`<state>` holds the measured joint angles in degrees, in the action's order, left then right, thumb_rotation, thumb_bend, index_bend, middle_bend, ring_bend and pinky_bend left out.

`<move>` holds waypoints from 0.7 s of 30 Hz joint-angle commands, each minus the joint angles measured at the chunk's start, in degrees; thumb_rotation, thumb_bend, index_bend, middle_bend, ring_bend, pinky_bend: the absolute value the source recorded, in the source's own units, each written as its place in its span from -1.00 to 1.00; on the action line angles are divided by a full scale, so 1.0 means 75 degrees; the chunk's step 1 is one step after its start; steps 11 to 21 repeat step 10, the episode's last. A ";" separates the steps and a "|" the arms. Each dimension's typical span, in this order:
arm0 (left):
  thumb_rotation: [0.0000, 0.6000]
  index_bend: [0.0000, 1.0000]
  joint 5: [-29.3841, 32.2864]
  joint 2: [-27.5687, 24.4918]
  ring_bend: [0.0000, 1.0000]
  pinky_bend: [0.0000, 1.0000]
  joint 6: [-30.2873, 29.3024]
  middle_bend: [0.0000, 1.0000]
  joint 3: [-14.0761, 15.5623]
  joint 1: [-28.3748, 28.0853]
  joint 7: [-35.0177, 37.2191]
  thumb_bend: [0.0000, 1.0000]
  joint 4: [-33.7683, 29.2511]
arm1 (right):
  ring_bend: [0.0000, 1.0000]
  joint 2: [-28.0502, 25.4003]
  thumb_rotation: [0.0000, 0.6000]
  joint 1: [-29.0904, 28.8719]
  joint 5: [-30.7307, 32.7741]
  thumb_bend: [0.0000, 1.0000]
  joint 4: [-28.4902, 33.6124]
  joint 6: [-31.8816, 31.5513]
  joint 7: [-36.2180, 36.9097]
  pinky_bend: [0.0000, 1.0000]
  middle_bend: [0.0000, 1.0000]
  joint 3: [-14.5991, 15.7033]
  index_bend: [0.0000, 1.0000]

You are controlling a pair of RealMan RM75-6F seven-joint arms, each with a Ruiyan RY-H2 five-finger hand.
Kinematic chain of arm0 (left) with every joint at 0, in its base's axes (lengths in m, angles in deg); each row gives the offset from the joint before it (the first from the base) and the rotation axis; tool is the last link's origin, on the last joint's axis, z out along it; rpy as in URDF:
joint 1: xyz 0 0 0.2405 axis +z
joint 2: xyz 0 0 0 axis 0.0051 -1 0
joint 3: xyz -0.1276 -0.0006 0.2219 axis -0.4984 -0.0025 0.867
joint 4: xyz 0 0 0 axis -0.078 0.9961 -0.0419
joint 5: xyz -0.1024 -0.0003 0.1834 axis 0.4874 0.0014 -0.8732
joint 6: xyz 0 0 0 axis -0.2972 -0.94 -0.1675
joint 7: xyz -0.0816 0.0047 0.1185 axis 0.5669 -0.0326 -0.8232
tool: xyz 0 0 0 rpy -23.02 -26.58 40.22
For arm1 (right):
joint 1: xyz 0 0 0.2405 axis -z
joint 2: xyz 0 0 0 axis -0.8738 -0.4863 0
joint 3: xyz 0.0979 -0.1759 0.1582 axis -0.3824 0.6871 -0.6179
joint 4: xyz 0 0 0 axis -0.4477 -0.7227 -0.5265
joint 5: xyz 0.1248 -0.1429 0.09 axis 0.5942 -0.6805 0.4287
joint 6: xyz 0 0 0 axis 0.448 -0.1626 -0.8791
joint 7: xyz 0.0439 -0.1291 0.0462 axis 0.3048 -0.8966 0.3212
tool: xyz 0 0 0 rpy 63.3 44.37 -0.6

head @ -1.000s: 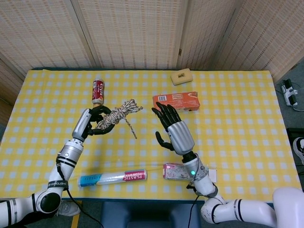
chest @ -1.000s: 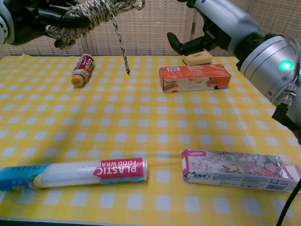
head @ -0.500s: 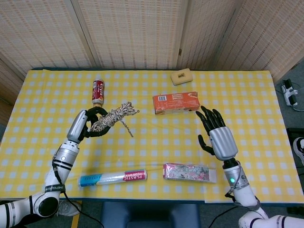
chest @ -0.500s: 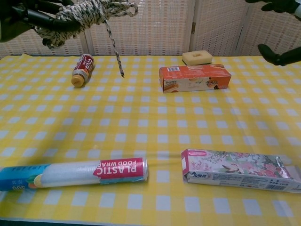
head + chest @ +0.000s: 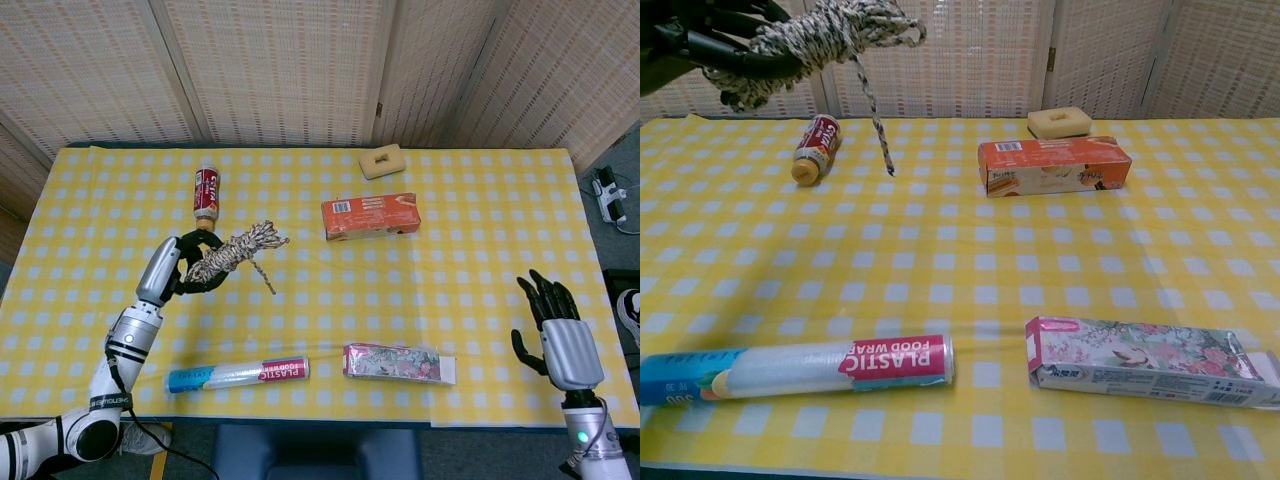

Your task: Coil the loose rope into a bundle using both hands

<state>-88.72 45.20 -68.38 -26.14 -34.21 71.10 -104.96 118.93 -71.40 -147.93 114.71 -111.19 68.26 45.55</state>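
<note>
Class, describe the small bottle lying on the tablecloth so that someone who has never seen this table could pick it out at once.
Start from the yellow checked tablecloth and go to its far left part, near the wall. The small bottle lies on its side there, just beyond the rope bundle gripped by the left hand. It alone is a red-labelled cylinder with a tan cap; its neighbours are flat boxes and a long roll.

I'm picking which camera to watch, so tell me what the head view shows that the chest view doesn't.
Only the head view shows the right hand, open and empty by the table's near right corner, plus the left arm. Both views show the rope's loose tail hanging clear above the tablecloth. Both show the left hand holding the rope bundle, the bottle, orange box, plastic wrap roll and flowered box.
</note>
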 commanded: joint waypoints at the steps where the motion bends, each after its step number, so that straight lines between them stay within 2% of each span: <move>1: 1.00 0.56 -0.0030 -0.0013 0.54 0.57 -0.0036 0.57 0.0005 0.0020 0.0031 0.23 -0.0015 | -1.00 0.0089 1.00 0.0406 -0.0088 0.02 -0.0365 -0.0259 0.0513 -1.00 -1.00 0.0077 -1.00; 5: 1.00 0.56 -0.0092 -0.0023 0.54 0.57 -0.0083 0.57 0.0032 0.0035 0.0025 0.23 -0.0027 | -1.00 0.0166 1.00 0.0580 -0.0232 0.02 -0.0645 -0.0261 0.0864 -1.00 -1.00 0.0060 -1.00; 10: 1.00 0.56 -0.0117 -0.0006 0.54 0.57 -0.0122 0.57 0.0058 0.0045 0.0033 0.23 -0.0028 | -1.00 0.0165 1.00 0.0608 -0.0384 0.02 -0.0715 -0.0170 0.0835 -1.00 -1.00 -0.0058 -1.00; 21: 1.00 0.56 -0.0117 -0.0006 0.54 0.57 -0.0122 0.57 0.0058 0.0045 0.0033 0.23 -0.0028 | -1.00 0.0165 1.00 0.0608 -0.0384 0.02 -0.0715 -0.0170 0.0835 -1.00 -1.00 -0.0058 -1.00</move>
